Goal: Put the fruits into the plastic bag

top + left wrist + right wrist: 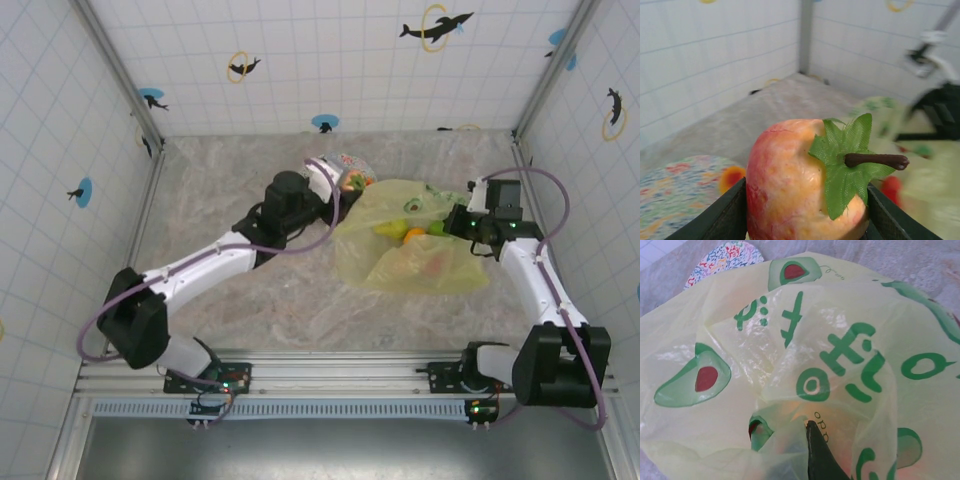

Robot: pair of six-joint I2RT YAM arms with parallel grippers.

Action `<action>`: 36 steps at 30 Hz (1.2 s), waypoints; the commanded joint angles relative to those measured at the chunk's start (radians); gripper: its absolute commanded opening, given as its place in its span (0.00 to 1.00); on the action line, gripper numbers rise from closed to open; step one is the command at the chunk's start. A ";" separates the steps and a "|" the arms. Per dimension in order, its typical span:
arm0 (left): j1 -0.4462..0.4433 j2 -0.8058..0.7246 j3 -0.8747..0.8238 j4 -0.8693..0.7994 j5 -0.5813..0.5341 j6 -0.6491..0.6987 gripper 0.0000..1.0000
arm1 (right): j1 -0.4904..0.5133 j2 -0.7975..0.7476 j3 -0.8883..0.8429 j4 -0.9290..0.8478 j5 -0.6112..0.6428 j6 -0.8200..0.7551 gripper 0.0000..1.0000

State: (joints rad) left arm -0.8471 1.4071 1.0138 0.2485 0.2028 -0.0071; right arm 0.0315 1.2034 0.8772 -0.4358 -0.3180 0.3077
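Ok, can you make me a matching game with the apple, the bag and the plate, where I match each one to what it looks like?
Things:
1. apple
2. bag
3. plate

Looks:
A. covered in tiny colourful squiggles
B. peachy red, with a green leaf and a brown stem
C. see-through yellow-green and crinkly

Right pairs: 1-B, 2-C, 3-A.
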 commanded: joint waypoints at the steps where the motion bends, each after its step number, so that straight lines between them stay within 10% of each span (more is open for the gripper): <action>1: -0.052 -0.063 -0.061 -0.041 0.062 -0.028 0.41 | 0.036 -0.023 0.012 0.050 -0.001 0.026 0.00; 15: -0.097 0.070 -0.092 -0.188 -0.166 -0.035 0.41 | 0.180 -0.001 0.061 0.055 0.058 0.060 0.00; 36: -0.092 0.607 0.250 0.072 -0.336 -0.052 0.45 | 0.188 -0.008 0.046 0.032 0.086 0.036 0.00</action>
State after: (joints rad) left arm -0.9417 1.9781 1.2320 0.2451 -0.0990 -0.0540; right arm 0.2150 1.2030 0.9043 -0.4034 -0.2455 0.3561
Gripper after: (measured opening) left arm 0.523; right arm 0.055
